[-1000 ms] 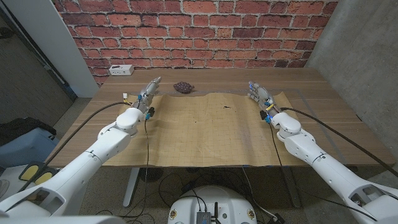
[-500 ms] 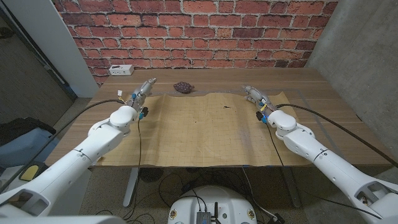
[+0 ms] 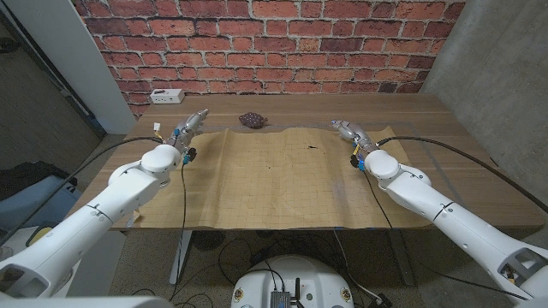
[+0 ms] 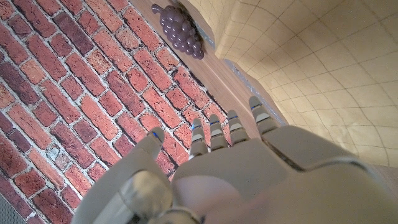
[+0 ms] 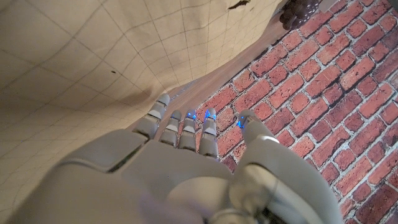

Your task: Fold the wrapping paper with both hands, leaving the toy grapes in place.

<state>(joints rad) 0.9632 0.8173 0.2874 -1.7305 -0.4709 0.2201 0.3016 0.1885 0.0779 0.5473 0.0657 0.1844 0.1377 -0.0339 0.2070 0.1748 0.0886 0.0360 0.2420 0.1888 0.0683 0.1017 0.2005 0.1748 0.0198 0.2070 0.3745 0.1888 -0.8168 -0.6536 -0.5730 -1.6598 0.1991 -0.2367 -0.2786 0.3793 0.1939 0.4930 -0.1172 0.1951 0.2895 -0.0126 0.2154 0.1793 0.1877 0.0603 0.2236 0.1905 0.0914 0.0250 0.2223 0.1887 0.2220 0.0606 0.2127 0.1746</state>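
Observation:
A tan gridded sheet of wrapping paper lies spread over the wooden table. The purple toy grapes sit just beyond the paper's far edge, left of centre, and appear again as grapes in the left wrist view and grapes in the right wrist view. My left hand reaches over the paper's far left corner with its fingers straight and apart, holding nothing. My right hand hovers at the far right edge of the paper, fingers extended and empty.
A white power strip lies at the table's far left by the brick wall. A grey concrete pillar stands on the right. Bare wood shows beyond the paper's far edge and along the right side.
Both hands have moved to the left. The left hand shifted outward to the far left corner; the right hand moved inward along the far edge. The paper and grapes stayed still.

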